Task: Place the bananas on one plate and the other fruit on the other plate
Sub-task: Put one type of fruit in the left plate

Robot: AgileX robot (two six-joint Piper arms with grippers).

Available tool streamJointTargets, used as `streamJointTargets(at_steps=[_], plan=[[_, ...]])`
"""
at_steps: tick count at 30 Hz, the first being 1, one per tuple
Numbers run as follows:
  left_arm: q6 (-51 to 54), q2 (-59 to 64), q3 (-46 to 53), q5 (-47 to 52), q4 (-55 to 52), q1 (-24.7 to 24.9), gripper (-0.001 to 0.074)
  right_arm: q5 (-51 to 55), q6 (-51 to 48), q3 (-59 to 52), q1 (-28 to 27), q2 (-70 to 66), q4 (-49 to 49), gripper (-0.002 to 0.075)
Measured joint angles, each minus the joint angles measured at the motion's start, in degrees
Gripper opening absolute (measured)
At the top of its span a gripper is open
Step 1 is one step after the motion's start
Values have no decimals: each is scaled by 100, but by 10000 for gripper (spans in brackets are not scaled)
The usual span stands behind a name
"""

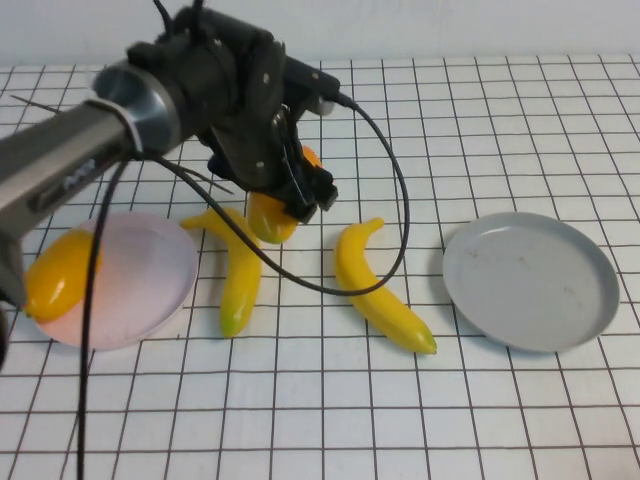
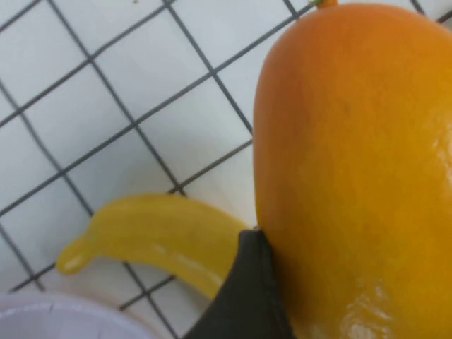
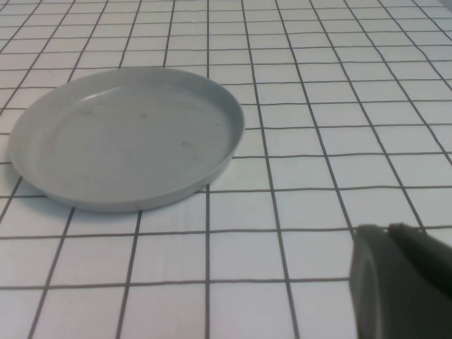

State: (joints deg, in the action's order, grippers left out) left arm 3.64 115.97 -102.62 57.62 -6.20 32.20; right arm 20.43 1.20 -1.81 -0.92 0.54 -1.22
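Two mangoes: one (image 1: 58, 272) lies on the left rim of the pink plate (image 1: 150, 275), the other (image 1: 272, 215) sits between the left gripper's (image 1: 292, 195) fingers, one dark finger (image 2: 247, 296) touching its skin; whether the clamp is firm cannot be told. Step in hand: taking this second mango, judged; next move calls for a carry leftward to the pink plate. Two bananas: one (image 1: 236, 265) just beside that plate and under the gripper, one (image 1: 380, 290) mid-table, both off the grey plate (image 1: 530, 280) at right. Right gripper (image 3: 402, 282): closed, parked near the grey plate
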Motion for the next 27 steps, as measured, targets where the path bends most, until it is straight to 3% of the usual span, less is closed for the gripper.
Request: streamJointTargets(at_steps=[6,16,27], plan=[[-194,-897,352,481,10,-332,557,0,0,0,0,0,0,-17],[-697,-1292,2226,-113,-229,-1594,557,0,0,0,0,0,0,-16],[-697,-1282,2774,-952,-239,-1722,557,0,0,0,0,0,0,-17]])
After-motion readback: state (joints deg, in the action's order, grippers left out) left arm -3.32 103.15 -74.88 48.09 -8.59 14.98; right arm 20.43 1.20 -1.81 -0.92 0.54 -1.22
